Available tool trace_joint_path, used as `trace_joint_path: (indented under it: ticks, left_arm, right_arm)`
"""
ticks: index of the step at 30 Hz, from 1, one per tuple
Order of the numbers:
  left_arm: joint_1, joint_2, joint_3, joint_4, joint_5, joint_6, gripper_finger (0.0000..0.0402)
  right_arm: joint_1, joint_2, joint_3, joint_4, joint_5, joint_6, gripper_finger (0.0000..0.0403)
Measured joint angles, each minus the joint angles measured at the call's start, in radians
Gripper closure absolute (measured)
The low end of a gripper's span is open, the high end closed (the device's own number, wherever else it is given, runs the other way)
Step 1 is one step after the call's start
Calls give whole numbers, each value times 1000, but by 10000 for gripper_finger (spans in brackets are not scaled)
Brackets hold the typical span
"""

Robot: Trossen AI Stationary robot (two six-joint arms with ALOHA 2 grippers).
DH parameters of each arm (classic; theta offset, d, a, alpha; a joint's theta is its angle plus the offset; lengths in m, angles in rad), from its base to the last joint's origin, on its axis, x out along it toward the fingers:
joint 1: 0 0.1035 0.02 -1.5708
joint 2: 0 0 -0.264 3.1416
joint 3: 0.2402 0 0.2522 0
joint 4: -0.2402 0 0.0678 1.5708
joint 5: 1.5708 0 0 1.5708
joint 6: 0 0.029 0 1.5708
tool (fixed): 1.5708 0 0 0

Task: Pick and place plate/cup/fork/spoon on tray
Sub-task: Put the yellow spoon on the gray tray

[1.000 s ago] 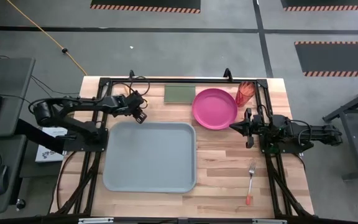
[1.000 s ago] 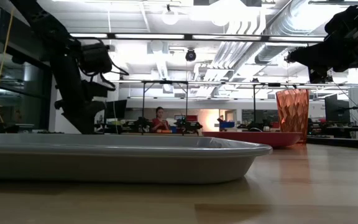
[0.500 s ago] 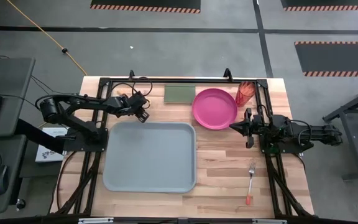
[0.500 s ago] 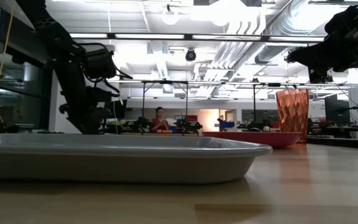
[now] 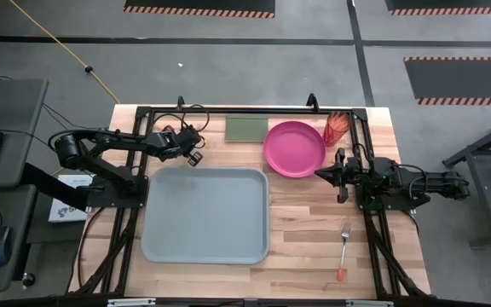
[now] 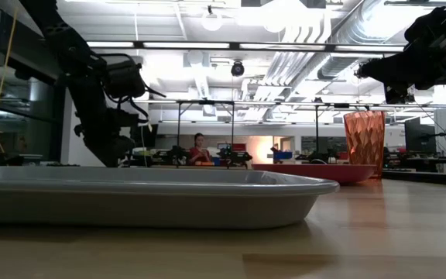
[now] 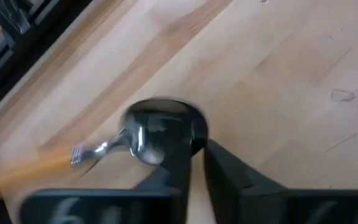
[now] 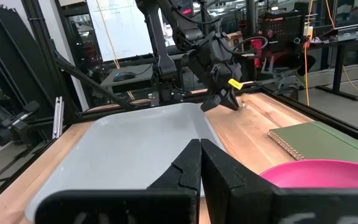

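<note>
The spoon (image 7: pixel 148 134), with a silver bowl and an orange handle, is on the wood just beyond the tray's far left corner. My left gripper (image 5: pixel 196 157) is over it and shut on it. The grey-blue tray (image 5: pixel 205 213) lies mostly on the table's left half. The pink plate (image 5: pixel 294 148) lies flat beyond the tray's far right corner, and the red-orange cup (image 5: pixel 337 128) stands upright to its right. The fork (image 5: pixel 343 249) lies flat near the front right. My right gripper (image 5: pixel 318 173) hangs shut, holding nothing, by the plate's near right rim. My left gripper pinches the spoon's silver bowl (image 7: pixel 194 127) at its edge between its two fingers (image 7: pixel 173 171). The fingers come from above, pointing down at the table. The orange handle (image 7: pixel 27 173) sticks out to one side. Whether the spoon is off the wood, I cannot tell.
A flat green notebook (image 5: pixel 245 128) lies at the far edge, left of the plate. Black frame rails (image 5: pixel 135 170) run along the table's left, right and far sides. Bare wood shows between the tray and the fork.
My left arm has moved a little over the spot beyond the tray's far left corner, and its fingers have shut on the spoon's bowl. My right arm has kept still.
</note>
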Motion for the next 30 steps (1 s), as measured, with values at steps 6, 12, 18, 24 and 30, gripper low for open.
trace_joint_path:
  ticks: [6,12,18,24,30]
  left_arm:
    - [0,0,0,12,-3,2,394]
    - [-18,-38,0,16,12,8,400]
    - [-94,-151,30,2,72,7,401]
    - [-254,-284,143,-74,104,-2,401]
    - [-485,-334,311,-169,125,-23,401]
  right_arm:
    - [0,0,0,0,0,0,402]
    - [0,0,0,0,0,0,402]
    - [0,0,0,0,0,0,402]
    - [0,0,0,0,0,0,402]
    - [0,0,0,0,0,0,402]
